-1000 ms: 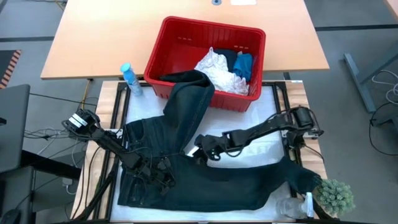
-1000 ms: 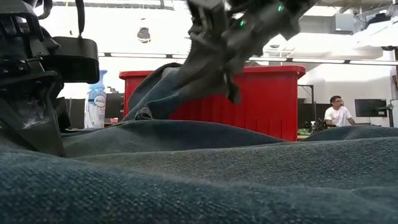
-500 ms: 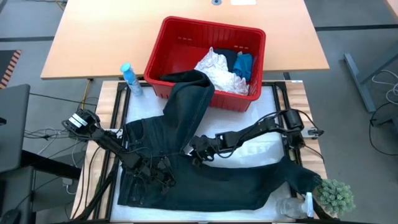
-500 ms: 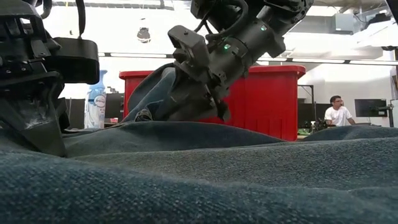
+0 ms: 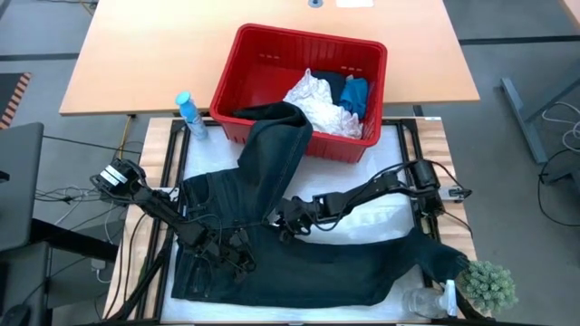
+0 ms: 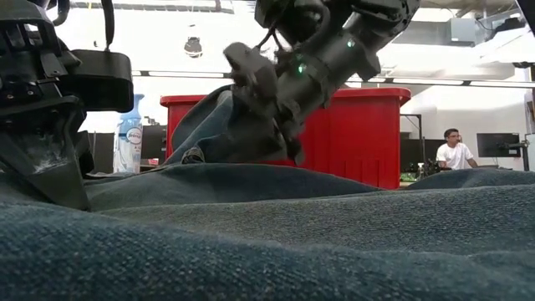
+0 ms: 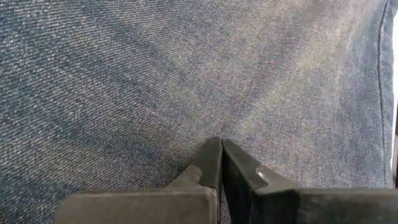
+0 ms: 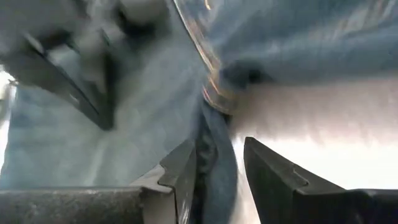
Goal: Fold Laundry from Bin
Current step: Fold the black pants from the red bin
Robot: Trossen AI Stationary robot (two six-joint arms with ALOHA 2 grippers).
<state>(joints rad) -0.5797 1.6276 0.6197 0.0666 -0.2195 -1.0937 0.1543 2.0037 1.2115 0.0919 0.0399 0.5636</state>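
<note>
Dark blue jeans [image 5: 299,263] lie spread on the white mat. One leg runs up and hangs over the near rim of the red bin [image 5: 308,34]. A white crinkled piece [image 5: 317,101] and a small blue one [image 5: 355,92] lie in the bin. My left gripper [image 5: 236,256] is shut, its tips [image 7: 217,149] on the flat denim near the waist. My right gripper [image 5: 285,222] is open at the crotch, between the two legs. A thick seamed edge of the jeans [image 8: 217,155] stands between its fingers. My left gripper presses its shut fingertips [image 7: 211,158] on the flat denim [image 7: 205,118] of the jeans' upper part, slanting down from the table's left. The cloth lies flat on the table under them; no fold shows between the fingers. My right gripper straddles the seamed edge; whether its fingers touch it I cannot tell.
A blue spray bottle [image 5: 190,113] stands left of the bin. A small green plant [image 5: 488,285] and a clear glass [image 5: 421,301] stand at the table's near right corner, by the end of the jeans' other leg. A person sits in the room beyond [image 6: 456,150].
My right gripper has sunk and gone a little toward the table's left, down onto the jeans' crotch, rolling slightly. The jeans and my left gripper have kept still.
</note>
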